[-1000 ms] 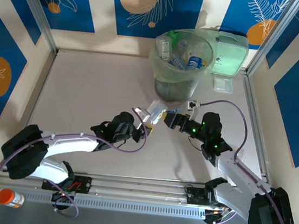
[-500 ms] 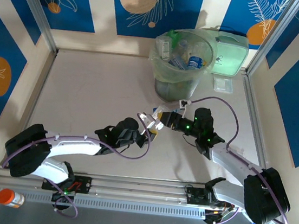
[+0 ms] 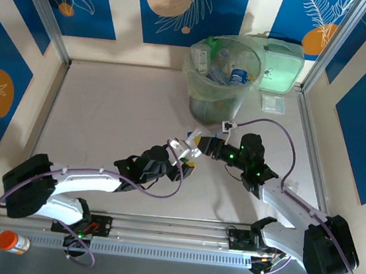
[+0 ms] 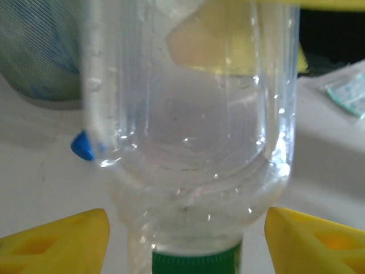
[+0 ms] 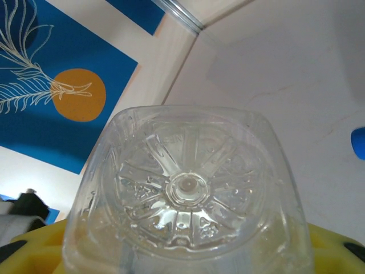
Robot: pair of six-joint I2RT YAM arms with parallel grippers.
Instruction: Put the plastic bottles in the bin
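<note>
Pale tabletop [image 3: 113, 108], blue-patterned walls round it; bin [image 3: 214, 101] stands at the far side w/ several bottles [image 3: 238, 75] inside, mint case [image 3: 284, 62] just behind it. Clear bottle [image 3: 191, 143] w/ green cap [image 4: 197, 264] is mid-table near the bin's foot, betw. both claws. Right gripper [image 3: 202, 143] is clamped on its base end; left gripper [image 3: 184, 150] has jaws spread, yellow fingers [image 4: 63, 234] either side of the neck w/o touching.

pale tabletop [image 3: 119, 116] walled from 9 to 3 o'clock by cream panels [image 3: 125, 9] with blue leaf-and-orange-disc prints [image 3: 204, 19]; aluminium posts [image 3: 41, 9] at 10 and 2.
</note>
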